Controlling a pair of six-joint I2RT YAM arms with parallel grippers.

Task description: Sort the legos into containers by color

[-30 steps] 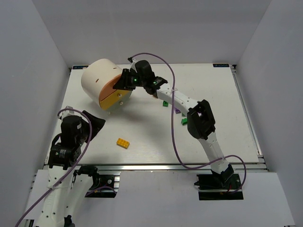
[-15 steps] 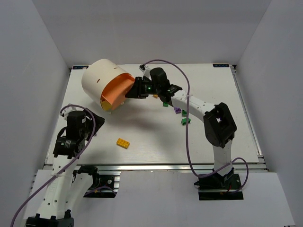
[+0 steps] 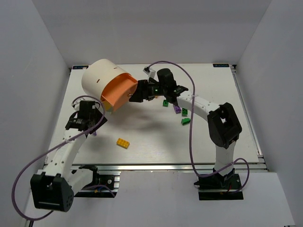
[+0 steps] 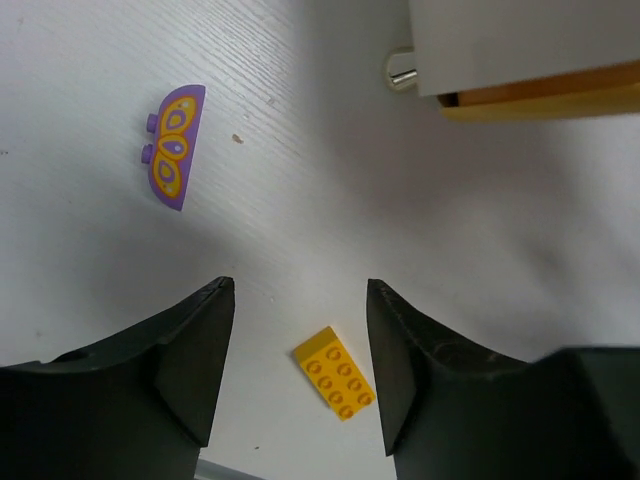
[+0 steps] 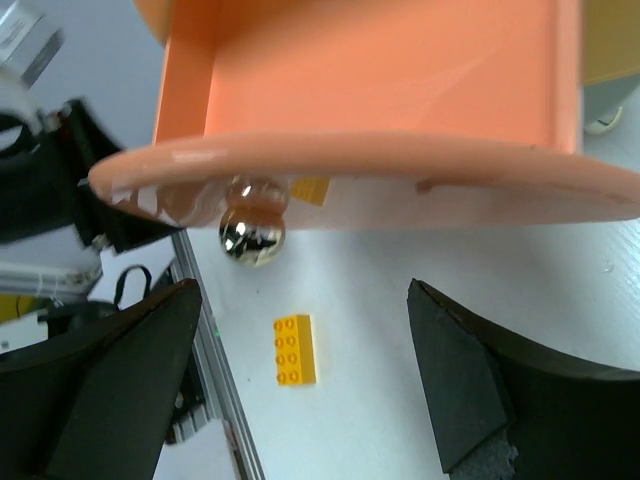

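Note:
The cream drum lies at the back left with its orange drawer pulled out. My right gripper hangs open just in front of that drawer. In the right wrist view the drawer and its shiny knob sit just beyond the open right gripper, which holds nothing. A yellow brick lies on the table. My left gripper is open to the left of it, and the brick shows between the fingers of the left gripper. Three green bricks and a purple one lie under my right arm.
A purple piece with yellow butterfly markings lies on the table left of my left gripper. The drum's yellow drawer and a small knob are close ahead of it. The aluminium rail runs along the table's near edge.
The orange drawer has slid out of the drum and my right gripper has let go of its knob and opened. My left arm has reached forward toward the drum, its jaws slightly narrower.

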